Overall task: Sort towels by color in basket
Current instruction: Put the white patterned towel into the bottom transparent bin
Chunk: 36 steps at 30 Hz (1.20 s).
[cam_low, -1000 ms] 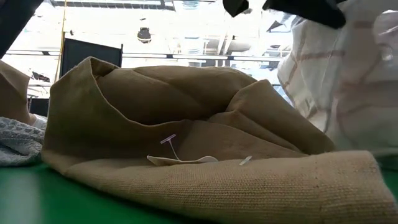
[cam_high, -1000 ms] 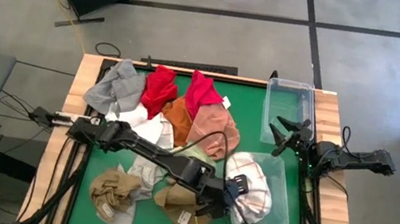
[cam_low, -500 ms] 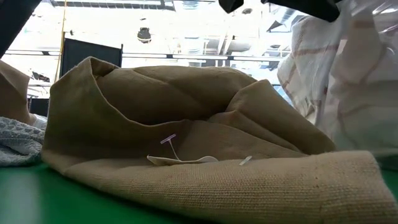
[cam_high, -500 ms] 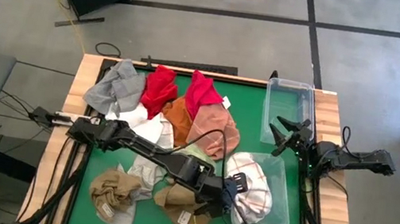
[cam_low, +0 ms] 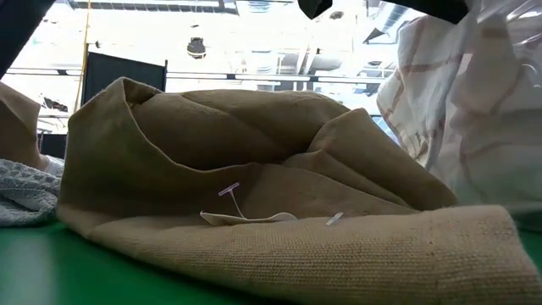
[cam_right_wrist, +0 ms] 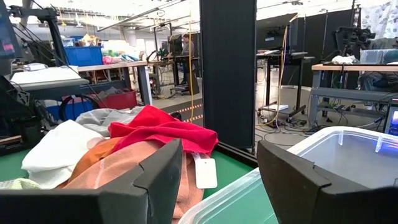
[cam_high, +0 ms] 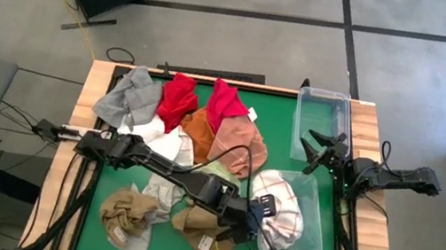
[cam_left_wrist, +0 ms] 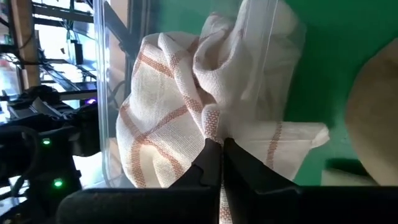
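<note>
A: Checked towel (cam_left_wrist: 180,118): lies mostly in the near bin (cam_high: 313,238), one edge at its rim. Our left fingers (cam_left_wrist: 217,163), open a second ago, have now closed on a fold of it.

B: So we judge the grasp made; lifting or tucking it into the bin comes next. The towel itself has barely shifted since the earlier frame.

A: Right fingers (cam_right_wrist: 217,180): parted, holding nothing, waiting beside the far bin (cam_high: 322,123).

B: Tan towel (cam_low: 254,212): on the tabletop (cam_high: 115,182), beside the checked one.
</note>
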{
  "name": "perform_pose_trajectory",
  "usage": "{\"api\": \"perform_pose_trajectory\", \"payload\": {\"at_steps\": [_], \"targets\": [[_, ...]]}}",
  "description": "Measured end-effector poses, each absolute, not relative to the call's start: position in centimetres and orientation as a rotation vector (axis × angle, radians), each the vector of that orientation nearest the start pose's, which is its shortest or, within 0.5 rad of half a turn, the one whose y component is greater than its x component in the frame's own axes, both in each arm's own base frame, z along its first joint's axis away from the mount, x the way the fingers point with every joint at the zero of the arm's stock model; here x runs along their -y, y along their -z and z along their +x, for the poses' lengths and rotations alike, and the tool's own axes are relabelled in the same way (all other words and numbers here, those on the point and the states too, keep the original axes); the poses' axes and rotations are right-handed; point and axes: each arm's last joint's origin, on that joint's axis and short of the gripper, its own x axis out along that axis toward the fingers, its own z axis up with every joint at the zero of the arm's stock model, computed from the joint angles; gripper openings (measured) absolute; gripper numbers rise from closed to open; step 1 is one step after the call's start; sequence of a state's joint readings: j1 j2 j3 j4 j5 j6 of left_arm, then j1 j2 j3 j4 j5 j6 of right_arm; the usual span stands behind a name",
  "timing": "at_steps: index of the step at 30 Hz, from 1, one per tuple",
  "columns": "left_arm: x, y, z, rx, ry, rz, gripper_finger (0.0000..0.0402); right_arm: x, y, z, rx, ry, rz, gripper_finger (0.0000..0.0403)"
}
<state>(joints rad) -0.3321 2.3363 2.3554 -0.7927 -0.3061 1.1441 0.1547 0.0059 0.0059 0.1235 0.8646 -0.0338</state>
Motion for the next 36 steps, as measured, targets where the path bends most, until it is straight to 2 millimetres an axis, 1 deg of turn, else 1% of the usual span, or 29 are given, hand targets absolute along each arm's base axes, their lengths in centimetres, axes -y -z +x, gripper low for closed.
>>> {"api": "perform_pose_trajectory", "payload": {"at_steps": [8,13,15,20,24,30,32,36], "targets": [[16.1,-29.8,49.4,-0.602,0.370,1.404,0.0001,0.8,-17.6,8.9,0.098,0.711,0.029,0.0237],[16.4,-30.8,50.1,-0.489,0.313,1.428,0.0001,0.8,-17.6,8.9,0.098,0.711,0.029,0.0237],[16.6,-31.1,50.3,-0.433,0.320,1.428,0.0001,0.8,-17.6,8.9,0.098,0.711,0.029,0.0237],[16.4,-31.8,51.0,-0.281,0.354,1.366,0.0000,0.8,-17.6,8.9,0.098,0.710,0.029,0.0237],[15.7,-32.4,51.5,-0.195,0.362,1.312,0.0000,0.8,-17.6,8.9,0.098,0.711,0.029,0.0237],[14.4,-33.1,52.2,-0.088,0.382,1.169,0.0000,0.8,-17.6,8.9,0.098,0.711,0.029,0.0237],[13.8,-33.1,52.4,-0.060,0.418,1.108,0.0000,0.8,-17.6,8.9,0.098,0.711,0.029,0.0237],[12.8,-32.3,53.0,-0.017,0.452,1.008,0.0000,0.8,-17.6,8.9,0.098,0.710,0.029,0.0237]]}}
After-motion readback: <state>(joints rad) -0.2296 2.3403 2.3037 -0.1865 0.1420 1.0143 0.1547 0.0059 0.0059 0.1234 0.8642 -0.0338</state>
